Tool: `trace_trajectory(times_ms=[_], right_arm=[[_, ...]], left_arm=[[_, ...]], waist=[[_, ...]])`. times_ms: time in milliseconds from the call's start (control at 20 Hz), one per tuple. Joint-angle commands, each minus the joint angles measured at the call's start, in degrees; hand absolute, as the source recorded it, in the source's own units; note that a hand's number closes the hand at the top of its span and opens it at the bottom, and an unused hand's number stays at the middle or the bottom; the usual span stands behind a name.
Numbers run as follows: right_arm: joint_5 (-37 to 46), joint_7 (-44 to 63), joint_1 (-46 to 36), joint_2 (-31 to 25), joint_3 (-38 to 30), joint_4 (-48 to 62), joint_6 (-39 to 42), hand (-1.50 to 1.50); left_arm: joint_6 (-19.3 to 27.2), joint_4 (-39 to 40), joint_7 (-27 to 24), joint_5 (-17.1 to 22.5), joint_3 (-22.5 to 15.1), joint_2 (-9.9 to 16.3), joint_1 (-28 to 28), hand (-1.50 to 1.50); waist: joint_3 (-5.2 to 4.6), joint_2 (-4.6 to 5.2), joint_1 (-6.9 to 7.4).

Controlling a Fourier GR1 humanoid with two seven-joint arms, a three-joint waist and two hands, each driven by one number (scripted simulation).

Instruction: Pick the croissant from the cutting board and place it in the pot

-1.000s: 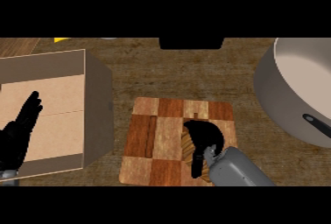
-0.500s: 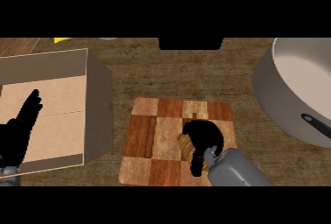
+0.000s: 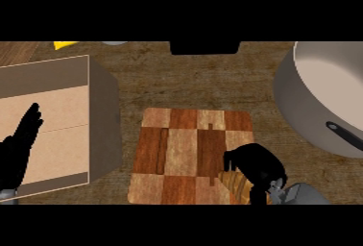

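A checkered wooden cutting board [image 3: 181, 153] lies at the middle of the counter. My right hand [image 3: 257, 164] is over the board's lower right corner, its fingers curled round the brown croissant [image 3: 237, 186], which shows just below the hand. The large grey pot [image 3: 319, 96] stands at the right edge, with a black handle [image 3: 346, 134] on its near side. My left hand [image 3: 18, 149] rests open at the left edge, fingers pointing up.
A tan cardboard box [image 3: 64, 120] stands at the left, under my left hand. A yellow object [image 3: 64, 44] and a black object [image 3: 204, 47] sit along the far edge. Brown counter top lies between board and pot.
My right hand has drawn back toward the board's lower right corner and curled tighter, and the croissant now shows beneath it. The left hand has stayed put.
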Motion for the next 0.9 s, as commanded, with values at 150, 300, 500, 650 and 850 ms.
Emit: trace_trajectory(times_ms=[150,300,500,650,850], right_arm=[[5.14,-20.36,11.0,-20.37,-5.39,-13.71,-11.84,1.5],[7.19,-21.21,11.58,-22.02,-11.21,-17.4,-18.5,1.5],[6.36,-21.16,15.8,-22.85,-20.38,-24.24,-26.68,1.5],[2.12,-19.68,16.43,-22.56,-27.93,-30.28,-28.08,1.5],[-9.03,-21.75,18.57,-20.42,-36.43,-29.28,-26.71,1.5]], left_arm=[[-0.87,1.48,-0.22,0.71,-0.12,-1.7,1.76,0.0],[-0.39,0.68,-1.12,-0.46,-0.75,-2.52,2.68,0.0],[-1.28,0.36,0.07,1.09,1.02,-1.87,2.29,0.0],[-1.01,1.36,-1.03,-0.45,0.58,-2.14,2.49,0.0],[-1.89,0.67,-1.43,0.24,0.54,-3.37,2.71,0.0]], waist=[[-0.44,0.17,-1.31],[-0.47,0.08,-1.14],[-0.46,-0.12,-2.34],[-0.54,0.02,-2.2],[-0.52,0.46,-0.12]])
